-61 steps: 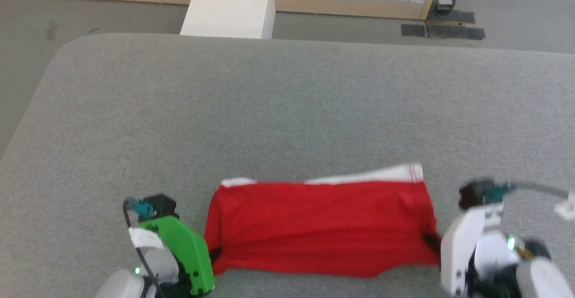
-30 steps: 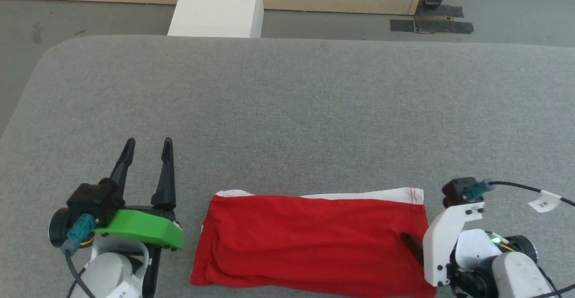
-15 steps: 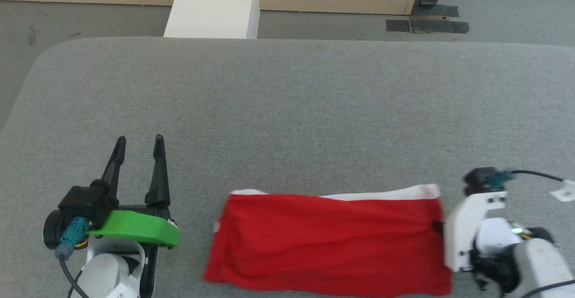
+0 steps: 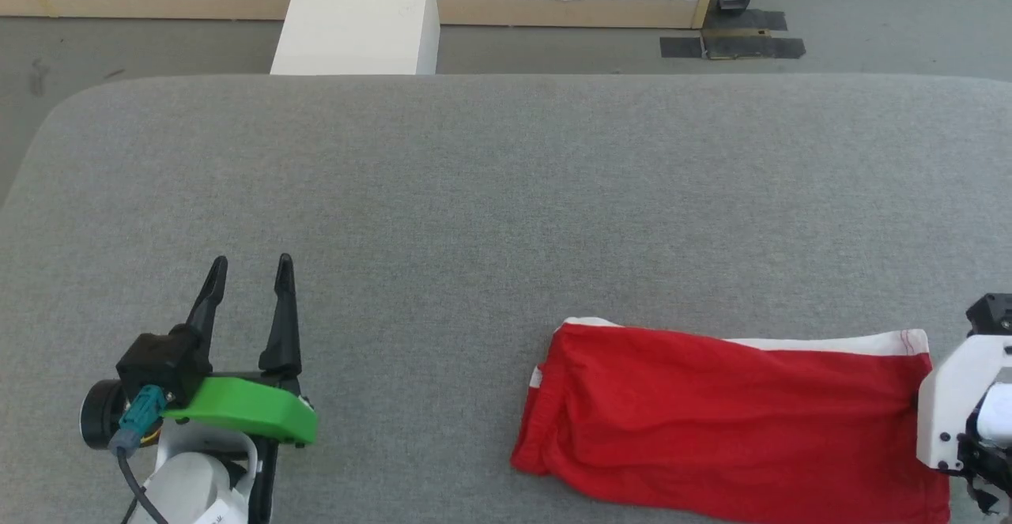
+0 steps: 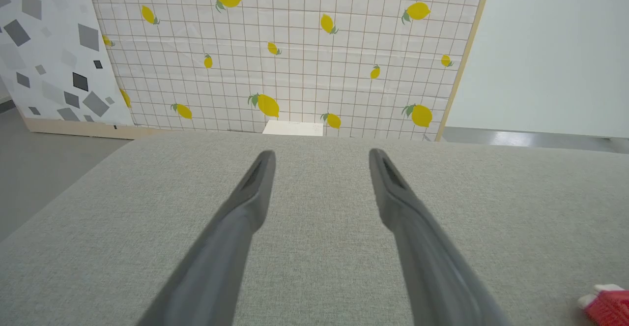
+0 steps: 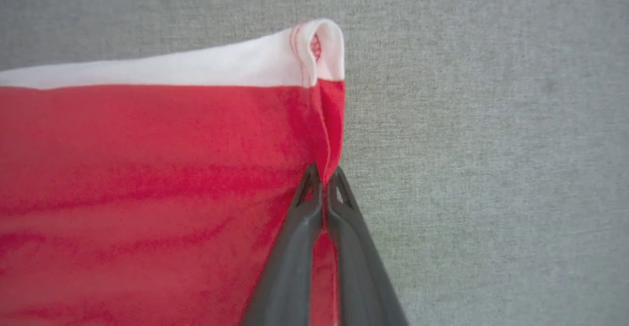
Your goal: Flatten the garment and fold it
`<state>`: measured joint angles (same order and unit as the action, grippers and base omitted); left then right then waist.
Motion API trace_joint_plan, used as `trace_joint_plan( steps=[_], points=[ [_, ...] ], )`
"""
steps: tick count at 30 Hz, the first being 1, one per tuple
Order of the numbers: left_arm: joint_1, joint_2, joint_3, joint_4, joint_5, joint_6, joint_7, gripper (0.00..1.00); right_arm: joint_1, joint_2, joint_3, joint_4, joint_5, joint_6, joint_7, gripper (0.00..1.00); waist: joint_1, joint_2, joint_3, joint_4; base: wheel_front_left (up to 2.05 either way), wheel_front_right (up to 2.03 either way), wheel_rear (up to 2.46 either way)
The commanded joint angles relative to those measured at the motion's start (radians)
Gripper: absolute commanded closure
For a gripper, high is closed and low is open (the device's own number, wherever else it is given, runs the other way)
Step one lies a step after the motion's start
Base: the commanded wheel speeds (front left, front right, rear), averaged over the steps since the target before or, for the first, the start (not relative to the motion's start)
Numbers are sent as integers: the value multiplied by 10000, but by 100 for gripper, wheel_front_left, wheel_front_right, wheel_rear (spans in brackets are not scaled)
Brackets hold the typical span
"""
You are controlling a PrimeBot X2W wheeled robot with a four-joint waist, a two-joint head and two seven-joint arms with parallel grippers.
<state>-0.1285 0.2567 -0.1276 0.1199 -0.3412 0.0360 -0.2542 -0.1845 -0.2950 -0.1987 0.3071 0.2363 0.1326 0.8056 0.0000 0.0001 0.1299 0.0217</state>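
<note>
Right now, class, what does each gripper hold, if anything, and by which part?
The right gripper is shut on the red garment, pinching its side edge near the white band. The left gripper is open and holds nothing.

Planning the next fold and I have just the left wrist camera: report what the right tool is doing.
Observer: The right tool is shut on the garment's right edge, on the red part, clear of the white band.
Operator: Describe how the garment lies.
Observer: Flat on the table as a long strip, lightly wrinkled, white band on the far side.
Operator: Place my left tool against it.
Observer: The left tool stands off its left end, bare table between.
</note>
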Motion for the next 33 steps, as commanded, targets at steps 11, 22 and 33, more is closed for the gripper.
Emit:
trace_joint_plan(
  steps=[11, 22, 33],
  points=[
    [187, 46, 36, -27, 50, 141, -75, 0, 886, -422, 1784, -4543, 961, -19, 2963, 100, 0, -1, -381, 8, 0, 0, 0],
    [247, 56, -40, -138, -21, 133, -76, 0, 318, 1555, 4011, -4649, 1334, -19, 2683, 100, 0, -1, -207, 413, 0, 0, 0],
    [233, -6, -44, -54, -93, 109, -75, 0, -714, 2379, 4734, -2166, 1071, -19, 1427, 100, 0, -1, 66, 878, 0, 0, 0]
  ],
)
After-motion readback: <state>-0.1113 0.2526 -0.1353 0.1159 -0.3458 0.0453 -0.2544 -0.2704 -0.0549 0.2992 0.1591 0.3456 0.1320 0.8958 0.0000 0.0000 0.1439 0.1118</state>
